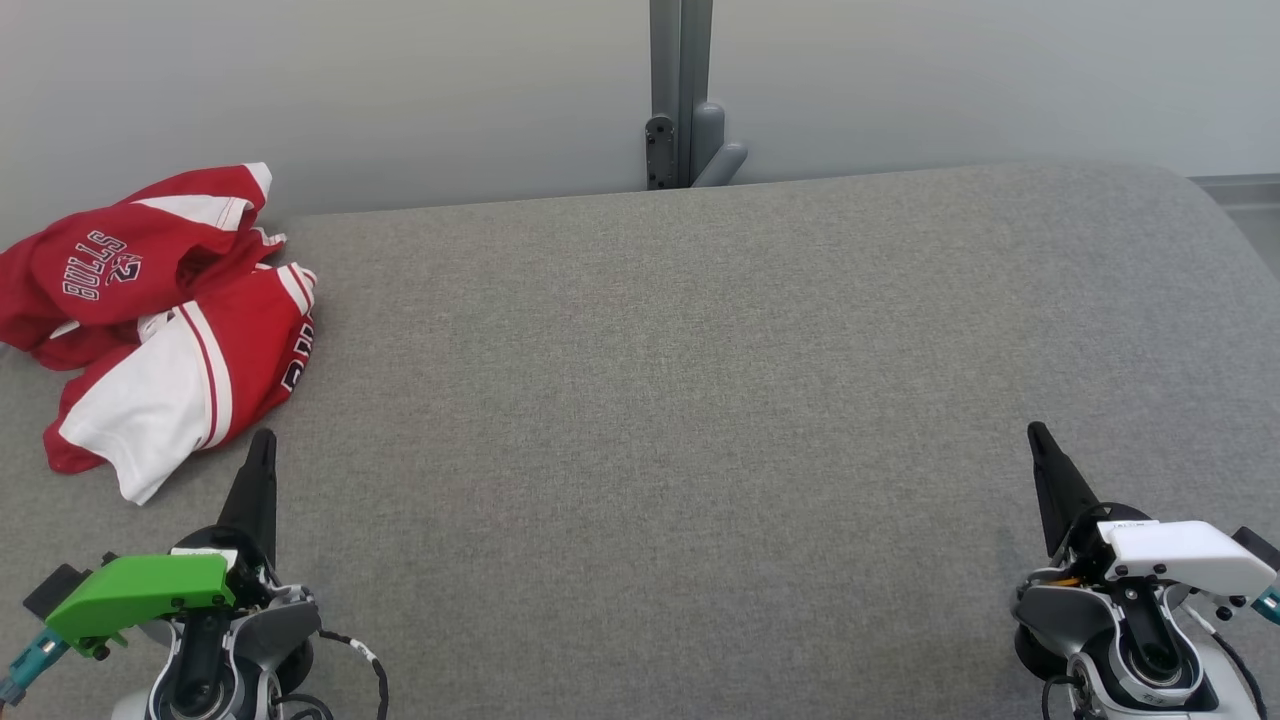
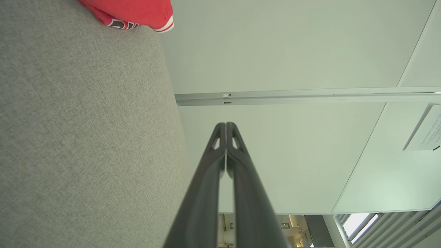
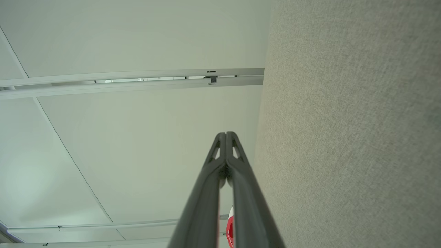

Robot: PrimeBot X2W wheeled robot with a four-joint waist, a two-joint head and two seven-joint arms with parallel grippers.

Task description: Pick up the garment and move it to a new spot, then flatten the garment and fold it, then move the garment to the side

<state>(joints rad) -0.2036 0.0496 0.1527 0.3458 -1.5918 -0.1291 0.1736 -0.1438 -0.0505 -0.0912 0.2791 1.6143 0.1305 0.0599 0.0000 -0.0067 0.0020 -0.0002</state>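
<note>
A red and white garment (image 1: 160,320) with "BULLS" lettering lies crumpled at the far left of the grey fabric surface (image 1: 680,400). A corner of the garment (image 2: 134,13) appears at the top of the left wrist view. My left gripper (image 1: 262,440) is shut with nothing in it, its tip just below and right of the garment's white panel, apart from it. Its fingertips (image 2: 225,125) meet in the left wrist view. My right gripper (image 1: 1035,432) sits at the lower right, shut and empty, far from the garment. A sliver of the garment (image 3: 229,230) peeks between the right fingers.
A pale wall (image 1: 300,80) runs behind the surface, with a grey vertical post and bracket (image 1: 682,100) at its middle. The wide grey surface stretches between my two grippers and curves off at the right edge (image 1: 1220,220).
</note>
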